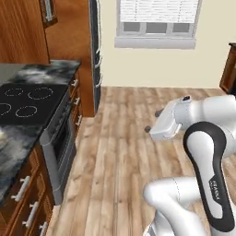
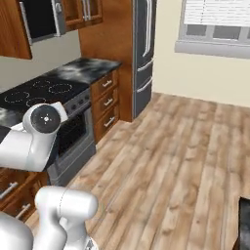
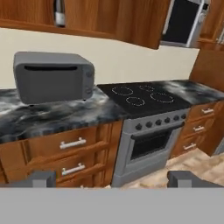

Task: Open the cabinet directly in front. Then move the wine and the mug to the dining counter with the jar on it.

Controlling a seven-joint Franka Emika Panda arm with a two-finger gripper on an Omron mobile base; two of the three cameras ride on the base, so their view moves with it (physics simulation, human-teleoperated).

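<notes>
- Judging progress: cabinet already open, wine and mug not moved yet.
- Gripper [image 3: 112,178]: fingertips sit wide apart at bottom of hand view, nothing between them; spread, holding nothing.
- Hand view faces the wall-side worktop [image 3: 52,116] w/ a grey toaster oven [image 3: 53,77] on it, stove [image 3: 144,98] just to its right, drawers [image 3: 72,148] below.
- Cabinet [image 3: 83,17]: reddish-brown upper unit along top of hand view, above the toaster oven. Only lower edge visible, w/ the bottom of the wine bottle inside. Door seen swung out at the right, so open.
- Wine inside the cabinet, mug presumably too. Dining counter and jar not located from here.
- Arm [image 1: 203,152] is folded near the base over the wood floor [image 1: 124,152], well apart from the cabinet.
- Left base view: stove top [image 1: 27,99] at left, fridge [image 1: 96,55] beyond, window [image 1: 156,23] on far wall.
- Left to do, as I read it: carry wine + mug to the dining counter.
</notes>
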